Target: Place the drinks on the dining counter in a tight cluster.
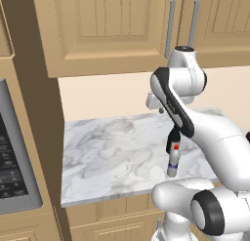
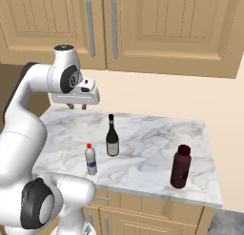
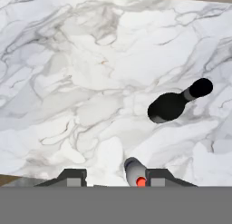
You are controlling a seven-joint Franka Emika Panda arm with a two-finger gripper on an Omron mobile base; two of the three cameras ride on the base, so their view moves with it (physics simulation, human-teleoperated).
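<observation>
Three drinks stand on a short marble counter (image 2: 157, 129) under wall cabinets. The small clear bottle (image 2: 90, 160) with a red cap and blue label is near the front edge, also seen from above (image 3: 133, 169) and beside the arm (image 1: 173, 162). Just behind it stands the dark long-necked wine bottle (image 2: 112, 136) (image 3: 170, 105). The stout maroon bottle (image 2: 181, 166) stands apart to the right. My gripper (image 2: 77, 106) (image 1: 160, 109) (image 3: 117, 177) hangs high above the counter's left part, pointing down, open and holding nothing. The dining counter is out of view.
Tan wall cabinets (image 2: 143, 24) with long grey handles hang just above and behind the hand. A tall wood panel (image 1: 39, 113) and a grey appliance front (image 1: 14, 162) bound the counter on the left. The counter's left half (image 1: 107, 147) is bare marble.
</observation>
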